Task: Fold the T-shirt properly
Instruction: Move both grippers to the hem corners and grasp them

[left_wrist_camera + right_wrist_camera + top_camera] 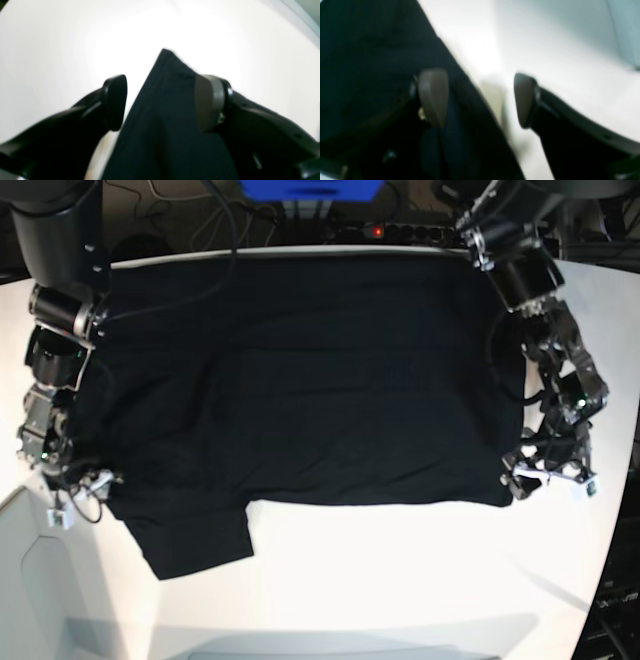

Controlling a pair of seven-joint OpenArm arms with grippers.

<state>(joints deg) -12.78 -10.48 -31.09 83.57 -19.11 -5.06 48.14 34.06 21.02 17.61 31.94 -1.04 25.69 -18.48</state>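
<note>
With each open tool straddling a T-shirt [300, 380] edge — left tool [160, 102], right tool [477, 100] — a shallow pinch risks the cloth slipping free.

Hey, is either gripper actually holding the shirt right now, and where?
Nothing is clamped. Both the left gripper and right gripper are open, each straddling an edge of the T-shirt.
</note>
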